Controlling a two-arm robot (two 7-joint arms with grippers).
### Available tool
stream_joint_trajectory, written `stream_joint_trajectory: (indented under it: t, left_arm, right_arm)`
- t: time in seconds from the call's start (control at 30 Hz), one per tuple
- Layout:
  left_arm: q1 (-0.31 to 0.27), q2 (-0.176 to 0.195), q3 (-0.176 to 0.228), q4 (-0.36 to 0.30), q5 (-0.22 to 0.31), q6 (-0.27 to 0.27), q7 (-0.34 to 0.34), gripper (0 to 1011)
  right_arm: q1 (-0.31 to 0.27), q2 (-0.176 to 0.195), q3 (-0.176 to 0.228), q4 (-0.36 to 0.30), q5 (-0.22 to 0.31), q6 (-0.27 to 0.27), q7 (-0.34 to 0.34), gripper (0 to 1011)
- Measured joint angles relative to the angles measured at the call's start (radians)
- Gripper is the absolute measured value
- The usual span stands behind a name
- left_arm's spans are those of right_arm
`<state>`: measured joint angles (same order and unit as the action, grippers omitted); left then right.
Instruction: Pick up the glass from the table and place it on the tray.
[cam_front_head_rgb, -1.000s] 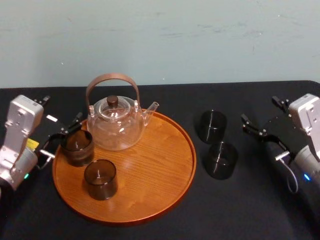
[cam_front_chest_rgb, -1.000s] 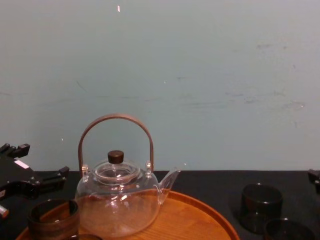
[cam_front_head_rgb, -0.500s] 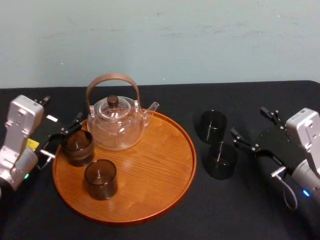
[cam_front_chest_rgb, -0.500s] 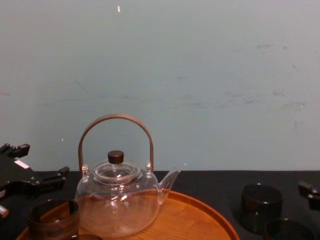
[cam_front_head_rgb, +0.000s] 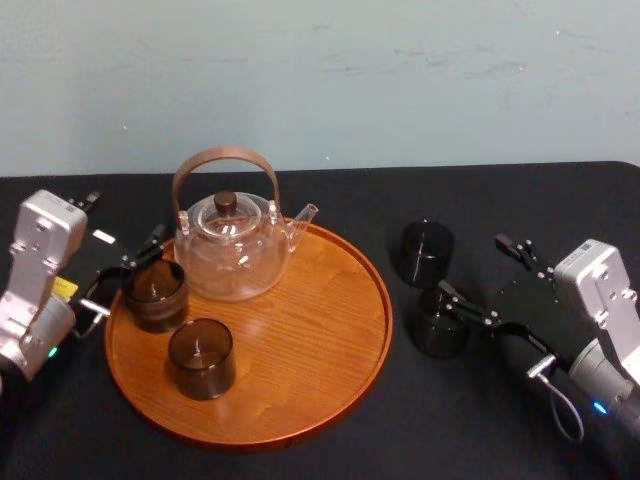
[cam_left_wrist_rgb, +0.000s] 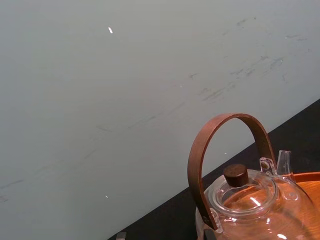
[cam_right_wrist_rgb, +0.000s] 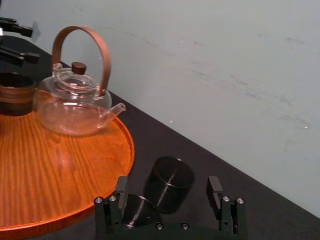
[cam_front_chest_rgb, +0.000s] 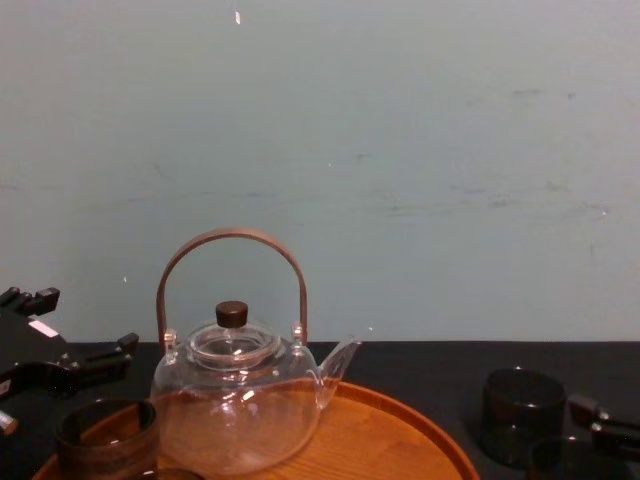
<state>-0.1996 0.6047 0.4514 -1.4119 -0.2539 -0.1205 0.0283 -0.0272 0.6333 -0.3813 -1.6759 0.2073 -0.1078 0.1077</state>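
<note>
Right gripper (cam_front_head_rgb: 472, 265), fingers apart, at the glass (cam_front_head_rgb: 432, 330) — perhaps touching.

The right tool (cam_right_wrist_rgb: 167, 186) is just beside the tray (cam_right_wrist_rgb: 60, 175), fingers (cam_right_wrist_rgb: 215, 187) spread wide; a dark glass (cam_right_wrist_rgb: 134, 212) stands on the black surface (cam_right_wrist_rgb: 280, 225) close inside one finger; a second glass (cam_right_wrist_rgb: 170, 181) stands touching or just behind it; on the tray, a teapot (cam_right_wrist_rgb: 75, 107) and two brown cups (cam_right_wrist_rgb: 14, 94).
</note>
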Motion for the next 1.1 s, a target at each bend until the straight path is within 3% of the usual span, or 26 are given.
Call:
stream_joint_trajectory:
  t: [0.7, 1.1]
  left_arm:
    - [0.000, 0.000, 0.000, 0.000, 0.000, 0.000, 0.000, 1001]
    - [0.000, 0.000, 0.000, 0.000, 0.000, 0.000, 0.000, 1001]
  right_arm:
    - [-0.017, -0.054, 0.035, 0.049, 0.073, 0.009, 0.117, 1002]
    - [-0.024, -0.081, 0.045, 0.075, 0.077, 0.011, 0.162, 1002]
